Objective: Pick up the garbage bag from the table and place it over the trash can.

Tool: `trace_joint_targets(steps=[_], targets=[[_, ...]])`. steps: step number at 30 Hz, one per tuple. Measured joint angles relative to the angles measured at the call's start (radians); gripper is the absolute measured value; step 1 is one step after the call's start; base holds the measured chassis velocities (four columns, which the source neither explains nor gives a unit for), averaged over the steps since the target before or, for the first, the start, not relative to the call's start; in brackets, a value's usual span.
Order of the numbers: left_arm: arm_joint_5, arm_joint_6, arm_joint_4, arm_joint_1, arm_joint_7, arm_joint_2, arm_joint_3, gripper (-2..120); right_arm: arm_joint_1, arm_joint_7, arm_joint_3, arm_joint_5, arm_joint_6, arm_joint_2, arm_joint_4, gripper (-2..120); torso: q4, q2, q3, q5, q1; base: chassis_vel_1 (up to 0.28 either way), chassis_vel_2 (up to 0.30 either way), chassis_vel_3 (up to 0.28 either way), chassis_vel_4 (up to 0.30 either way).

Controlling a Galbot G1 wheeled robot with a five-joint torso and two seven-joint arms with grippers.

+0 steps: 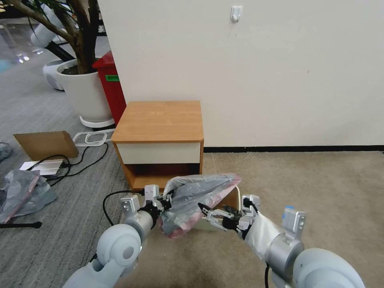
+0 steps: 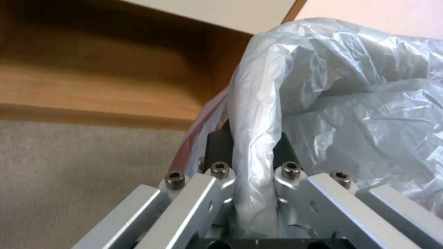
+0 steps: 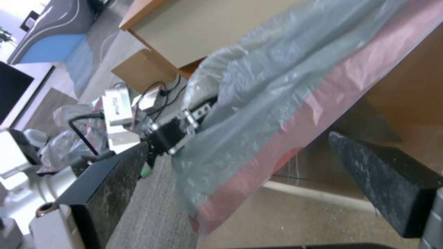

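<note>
My left gripper (image 1: 167, 201), low in front of the light-brown wooden nightstand with the white drawer front (image 1: 160, 120), pinches a gathered fold of the thin translucent grey garbage bag with the pink-red band at its mouth (image 1: 200, 192). The bag hangs from that gripper over the cream-beige plastic trash can (image 1: 238, 192), whose rim peeks out behind it. My right gripper (image 1: 208, 212) has its fingers spread near the pink edge, holding nothing. I judge the draping step is under way; next the mouth must be opened wide over the rim.

Arms: pale blue-grey rounded shells, silver cylindrical wrists.
Left gripper (image 2: 251, 152): aluminium links, dark hex screws, black pads.
Right gripper (image 1: 204, 211): black fingers (image 3: 392, 186).
Cable: black, looping at 9 o'clock.
</note>
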Motion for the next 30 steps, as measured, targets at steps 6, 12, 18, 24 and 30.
trace_joint_targets(steps=[6, 12, 18, 24, 30], targets=[[0.008, 0.000, -0.018, -0.001, 0.015, 0.006, 0.003, 5, 0.026, 0.001, -0.032, -0.002, 0.015, 0.012, -0.048, 100, 0.0001, 0.000, 0.000, 0.0001, 0.000, 0.000, 0.000, 0.000, 0.000], [0.012, 0.000, -0.027, 0.000, 0.023, 0.006, 0.007, 5, 0.028, 0.001, -0.053, -0.002, 0.020, 0.020, -0.058, 99, 0.0000, 0.000, 0.000, 0.0000, 0.000, 0.000, 0.000, 0.000, 0.000], [0.015, -0.001, -0.030, 0.001, 0.025, 0.003, 0.014, 5, 0.035, -0.015, -0.066, -0.001, 0.044, 0.039, -0.072, 84, 0.0000, 0.000, 0.000, 0.0001, 0.000, 0.000, 0.000, 0.000, 0.000], [0.017, -0.002, -0.031, 0.003, 0.028, 0.002, 0.018, 5, 0.042, -0.020, -0.071, 0.000, 0.056, 0.050, -0.087, 63, 0.0000, 0.000, 0.000, 0.0000, 0.000, 0.000, 0.000, 0.000, 0.000], [0.018, -0.004, -0.031, 0.003, 0.029, -0.004, 0.021, 5, 0.041, -0.020, -0.079, -0.001, 0.066, 0.058, -0.096, 43, 0.0000, 0.000, 0.000, 0.0000, 0.000, 0.000, 0.000, 0.000, 0.000]])
